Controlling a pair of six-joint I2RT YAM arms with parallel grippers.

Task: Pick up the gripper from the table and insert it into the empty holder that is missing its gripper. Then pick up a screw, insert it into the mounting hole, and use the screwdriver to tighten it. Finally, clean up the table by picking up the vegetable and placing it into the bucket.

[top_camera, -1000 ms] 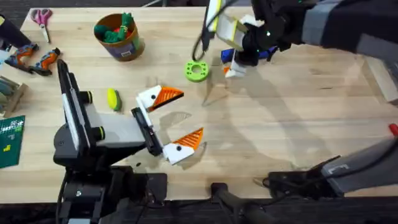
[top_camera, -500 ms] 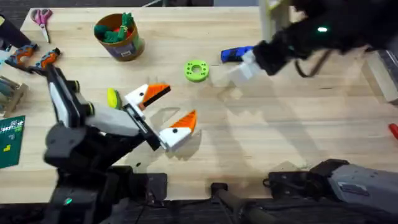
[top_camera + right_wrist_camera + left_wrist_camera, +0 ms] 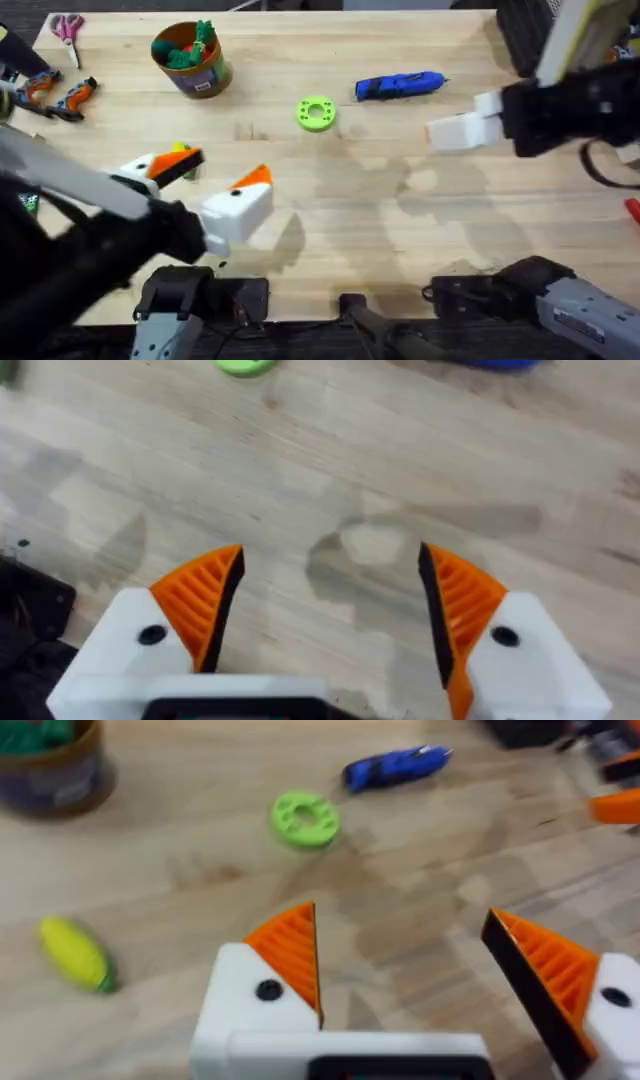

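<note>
The left gripper [image 3: 212, 185] hangs low over the wooden table [image 3: 400, 250] at about 8 o'clock in the overhead view, its white fingers with orange ribbed pads [image 3: 290, 955] spread wide and grasping nothing. Its arm reaches up from the lower left corner, large and blurred beneath the camera. The vegetable [image 3: 183, 160], yellow-green, lies on the table touching or just beside the far finger as seen from above; the left wrist view shows it lying apart on the wood [image 3: 75, 953]. The right gripper [image 3: 325, 605] is likewise spread and empty over bare wood, its white finger blocks visible at 3 o'clock in the overhead view [image 3: 465, 125], the dark arm sweeping in from the right edge. Between the two arms, near 12 o'clock, sit a lime-green ring disc [image 3: 316, 113] and, just to its right, the blue screwdriver [image 3: 398, 86], lying flat. The bucket [image 3: 190, 58], holding green and orange toys, stands at 11 o'clock. Orange-handled pliers [image 3: 55, 95] and pink scissors [image 3: 67, 28] lie at the far left edge.
</note>
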